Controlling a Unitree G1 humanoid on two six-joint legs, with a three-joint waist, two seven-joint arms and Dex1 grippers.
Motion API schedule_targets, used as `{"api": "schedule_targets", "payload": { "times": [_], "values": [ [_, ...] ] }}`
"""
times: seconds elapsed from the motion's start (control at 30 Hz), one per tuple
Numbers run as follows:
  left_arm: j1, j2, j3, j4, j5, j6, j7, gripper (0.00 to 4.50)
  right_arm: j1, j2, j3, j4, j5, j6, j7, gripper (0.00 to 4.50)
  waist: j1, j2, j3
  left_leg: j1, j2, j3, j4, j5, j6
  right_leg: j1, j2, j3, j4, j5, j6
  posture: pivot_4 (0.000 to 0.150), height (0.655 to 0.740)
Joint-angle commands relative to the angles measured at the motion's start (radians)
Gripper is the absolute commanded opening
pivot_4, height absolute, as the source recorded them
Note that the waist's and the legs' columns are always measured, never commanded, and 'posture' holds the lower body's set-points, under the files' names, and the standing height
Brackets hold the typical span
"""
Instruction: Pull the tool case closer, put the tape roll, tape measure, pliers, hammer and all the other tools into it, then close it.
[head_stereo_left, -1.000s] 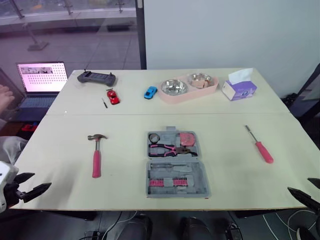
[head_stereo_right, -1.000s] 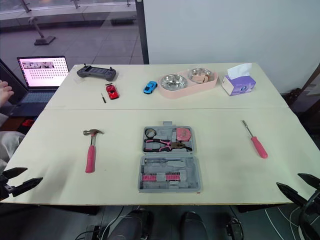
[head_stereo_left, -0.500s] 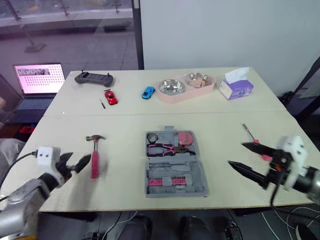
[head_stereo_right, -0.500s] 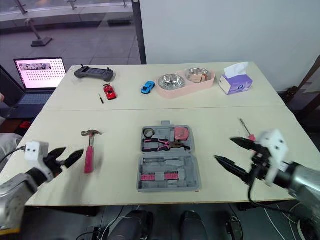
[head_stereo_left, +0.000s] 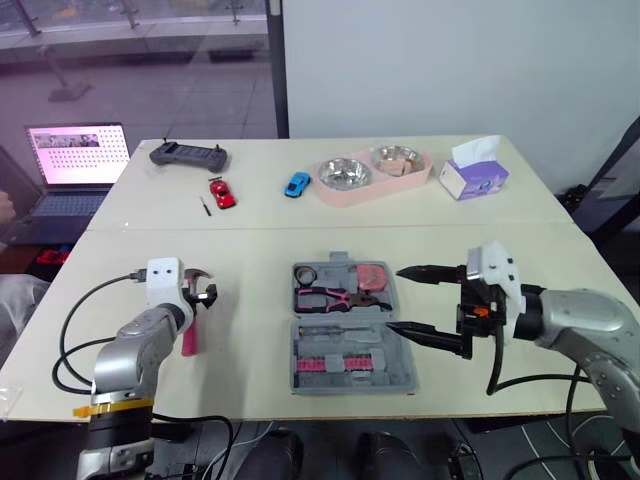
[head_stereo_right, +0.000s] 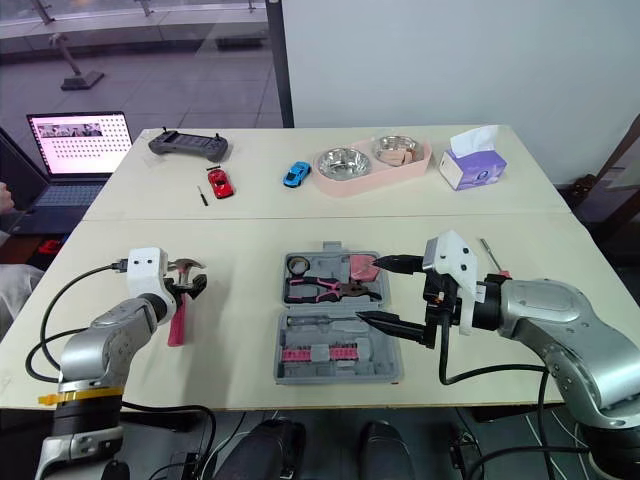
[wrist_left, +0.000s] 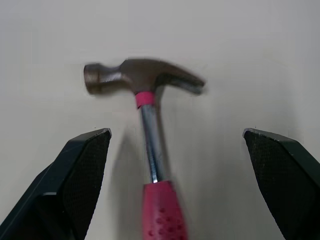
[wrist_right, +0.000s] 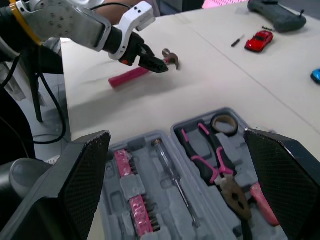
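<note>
Pliers (head_stereo_right: 325, 291) sat in the open tool case (head_stereo_right: 338, 340) — hammer (head_stereo_right: 177, 328), at its 9 o'clock, unpacked; left claw (head_stereo_right: 192, 286) and right claw (head_stereo_right: 368, 290) both spread.

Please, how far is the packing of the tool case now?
Done: tape roll, pliers and tape measure lie in the open tool case. In hand: the open left gripper straddles the hammer, not yet gripping; the open right gripper hovers over the case. Left: hammer, the red screwdriver, closing the case.
</note>
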Motion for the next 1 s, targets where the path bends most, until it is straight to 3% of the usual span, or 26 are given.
{"api": "schedule_targets", "payload": {
  "times": [0.03,0.37,0.47,0.7,1.0],
  "values": [
    [-0.011,0.020,0.005,0.024,0.003,0.096,0.002,4.45,0.009,-0.012,-0.018,-0.013,-0.010,-0.018,0.006,4.50,0.001,0.000,0.000,0.000,0.000,0.000,0.000,0.000,0.000,0.000,0.000,0.000,0.000,0.000,0.000,0.150,0.7400],
    [-0.092,0.034,-0.006,0.158,0.001,0.104,-0.062,4.45,0.059,0.006,-0.031,-0.032,-0.027,-0.021,-0.034,4.50,0.003,0.004,-0.003,0.002,0.000,0.000,0.000,0.002,-0.003,0.001,-0.001,0.000,0.003,0.001,-0.001,0.150,0.7400],
    [-0.109,0.033,-0.007,0.195,0.008,0.080,-0.069,3.61,0.064,0.007,-0.031,-0.036,-0.025,-0.021,-0.045,4.50,0.001,0.008,-0.005,0.003,0.000,-0.001,0.000,0.002,-0.003,0.002,-0.001,0.000,0.003,0.001,-0.001,0.150,0.7400],
    [-0.140,0.023,-0.006,0.259,0.018,0.038,-0.072,0.04,0.084,0.006,-0.031,-0.043,-0.030,-0.025,-0.061,4.50,0.008,0.009,-0.005,0.003,-0.001,-0.001,0.000,0.002,-0.003,0.002,-0.001,0.000,0.003,0.001,-0.001,0.150,0.7400],
    [-0.145,0.048,0.007,0.250,0.027,-0.010,-0.074,0.04,0.107,0.007,-0.031,-0.044,-0.039,-0.031,-0.077,4.50,0.010,0.012,-0.007,0.003,-0.001,-0.001,0.000,0.002,-0.003,0.002,-0.001,0.000,0.003,0.001,-0.001,0.150,0.7400]
  ]
}}
